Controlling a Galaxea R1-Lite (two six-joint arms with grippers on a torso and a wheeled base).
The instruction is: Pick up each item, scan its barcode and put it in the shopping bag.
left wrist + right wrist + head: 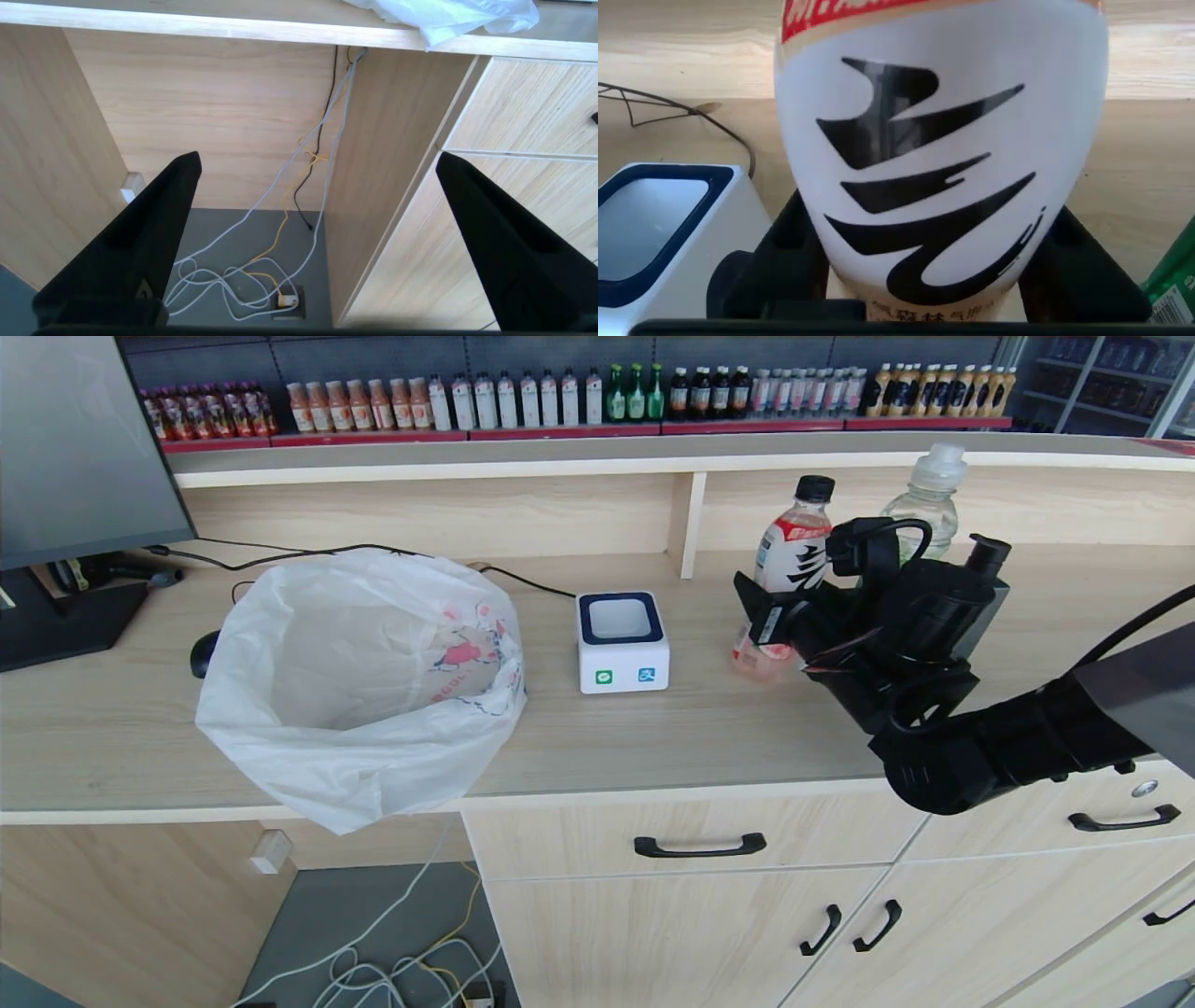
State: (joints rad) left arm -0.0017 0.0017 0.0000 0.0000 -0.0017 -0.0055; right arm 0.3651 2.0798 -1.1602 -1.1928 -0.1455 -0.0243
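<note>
Presently mid-pickup: right pincer (778, 623) clamped on the labelled bottle (794, 546) standing on the bench (653, 737) beside the scanner (623, 641), left pincer (318, 173) wide open below; next, lift, show barcode to scanner, then drop into shopping bag (355, 681).

Open counter (709, 737) in front of scanner (623, 642); narrow gap between scanner and shopping bag (359, 681) to its left; to its right, drink bottle (795, 546) and, farther back, clear bottle (924, 504) blocking passage; upright divider (689, 523) beyond scanner
</note>
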